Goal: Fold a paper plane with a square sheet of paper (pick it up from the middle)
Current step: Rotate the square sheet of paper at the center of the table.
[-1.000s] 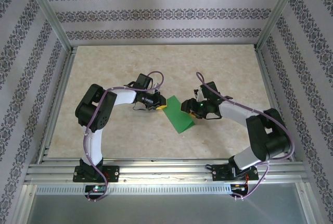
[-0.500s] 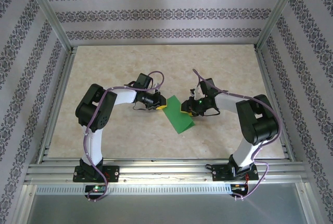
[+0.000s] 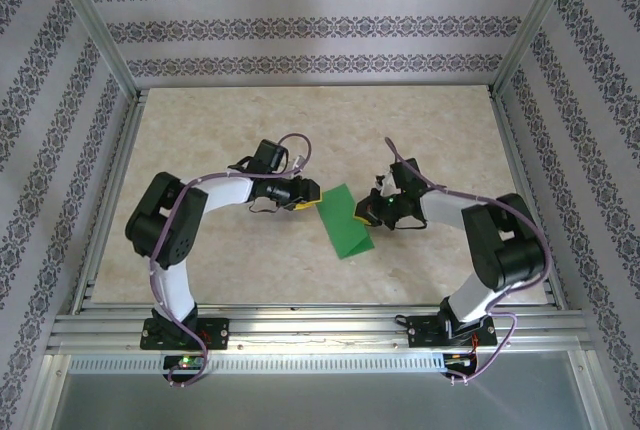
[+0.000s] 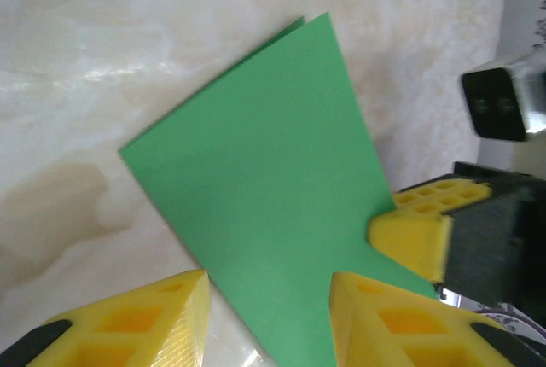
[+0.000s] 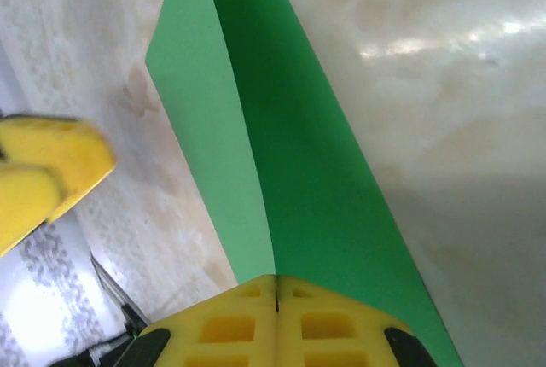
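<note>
My right tool (image 5: 277,280) is pinched shut on one edge of the folded square sheet of paper (image 3: 345,222), mid-tabletop (image 3: 250,130) between my arms. My left tool (image 4: 266,290) stands partly open, fingers straddling the opposite edge.

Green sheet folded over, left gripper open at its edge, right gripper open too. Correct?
Not quite. The right gripper is shut, not open: the right wrist view shows its jaws pressed together on the green sheet. The rest holds: the sheet is folded over and the left gripper is open at its edge.
</note>
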